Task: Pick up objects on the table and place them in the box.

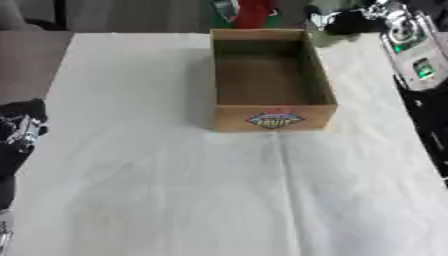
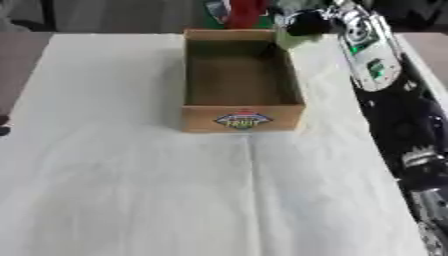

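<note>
The bench (image 1: 175, 190), under its white cloth, lies bare and wide in front of me, and the open cardboard box (image 1: 272, 82) sits empty toward the far middle. My right hand (image 2: 306, 22) reaches past the box's far right corner, with something pale green (image 2: 293, 39) at it, and I cannot tell whether my fingers have closed; my left hand (image 1: 19, 131) waits at the left edge, its fingers unclear too. My forearm could clip the box wall swinging inward.
</note>
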`<state>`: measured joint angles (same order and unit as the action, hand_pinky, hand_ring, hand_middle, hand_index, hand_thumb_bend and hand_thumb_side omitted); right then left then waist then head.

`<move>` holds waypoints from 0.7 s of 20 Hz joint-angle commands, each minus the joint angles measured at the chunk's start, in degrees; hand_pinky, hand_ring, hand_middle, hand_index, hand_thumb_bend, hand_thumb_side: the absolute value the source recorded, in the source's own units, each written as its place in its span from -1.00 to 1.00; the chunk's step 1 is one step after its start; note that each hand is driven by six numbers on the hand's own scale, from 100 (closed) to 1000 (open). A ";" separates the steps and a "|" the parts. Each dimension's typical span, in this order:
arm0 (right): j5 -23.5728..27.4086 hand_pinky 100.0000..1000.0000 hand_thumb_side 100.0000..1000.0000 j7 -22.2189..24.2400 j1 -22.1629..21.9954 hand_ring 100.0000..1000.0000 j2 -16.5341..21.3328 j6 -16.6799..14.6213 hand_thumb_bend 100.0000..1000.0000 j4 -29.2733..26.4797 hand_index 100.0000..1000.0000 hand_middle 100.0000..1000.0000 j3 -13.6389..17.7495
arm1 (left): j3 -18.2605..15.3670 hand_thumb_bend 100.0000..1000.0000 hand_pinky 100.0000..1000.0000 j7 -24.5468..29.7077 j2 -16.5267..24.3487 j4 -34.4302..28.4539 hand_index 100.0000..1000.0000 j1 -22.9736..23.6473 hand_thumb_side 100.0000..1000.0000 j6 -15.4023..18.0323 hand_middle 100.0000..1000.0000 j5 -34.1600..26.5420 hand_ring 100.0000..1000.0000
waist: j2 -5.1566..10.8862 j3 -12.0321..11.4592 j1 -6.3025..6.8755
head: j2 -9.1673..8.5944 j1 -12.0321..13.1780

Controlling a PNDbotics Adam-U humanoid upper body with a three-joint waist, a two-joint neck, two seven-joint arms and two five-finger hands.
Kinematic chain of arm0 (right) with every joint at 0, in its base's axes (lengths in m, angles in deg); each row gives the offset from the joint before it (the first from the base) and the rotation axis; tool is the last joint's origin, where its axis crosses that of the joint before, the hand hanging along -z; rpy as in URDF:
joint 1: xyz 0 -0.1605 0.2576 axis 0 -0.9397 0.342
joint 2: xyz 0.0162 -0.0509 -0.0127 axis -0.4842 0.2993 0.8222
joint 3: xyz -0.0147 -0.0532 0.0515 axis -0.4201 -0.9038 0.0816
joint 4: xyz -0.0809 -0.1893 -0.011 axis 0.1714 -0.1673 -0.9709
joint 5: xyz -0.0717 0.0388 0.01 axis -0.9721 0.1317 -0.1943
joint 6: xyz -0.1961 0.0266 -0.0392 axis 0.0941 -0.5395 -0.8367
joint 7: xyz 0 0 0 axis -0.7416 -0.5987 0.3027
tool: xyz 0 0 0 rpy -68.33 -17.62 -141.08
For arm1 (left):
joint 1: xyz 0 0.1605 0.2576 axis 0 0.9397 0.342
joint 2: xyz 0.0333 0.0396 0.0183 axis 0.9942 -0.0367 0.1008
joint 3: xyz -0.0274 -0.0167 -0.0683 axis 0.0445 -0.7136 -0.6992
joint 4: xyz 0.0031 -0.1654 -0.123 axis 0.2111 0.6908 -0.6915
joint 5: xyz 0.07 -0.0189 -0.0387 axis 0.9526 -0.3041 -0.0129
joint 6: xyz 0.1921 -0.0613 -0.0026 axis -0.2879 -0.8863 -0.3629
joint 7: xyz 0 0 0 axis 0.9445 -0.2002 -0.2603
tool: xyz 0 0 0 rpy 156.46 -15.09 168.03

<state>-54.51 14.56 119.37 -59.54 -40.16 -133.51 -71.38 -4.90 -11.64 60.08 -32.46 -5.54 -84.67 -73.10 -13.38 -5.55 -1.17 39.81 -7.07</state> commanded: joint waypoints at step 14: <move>-20.68 0.39 -1.00 -10.62 3.33 0.62 -6.13 1.59 -0.26 15.20 0.60 0.64 1.45 | 0.22 -0.37 0.39 0.33 0.46 -0.85 0.24 -1.00 -0.37 0.05 0.19 -0.44 0.30 | 0.66 -0.86 0.02 | -1.15 -0.40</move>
<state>-74.44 4.53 121.53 -66.56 -38.71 -118.09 -70.39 -4.61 -11.40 60.06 -32.46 -5.95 -84.72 -73.29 -13.73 -6.41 -1.26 39.17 -7.50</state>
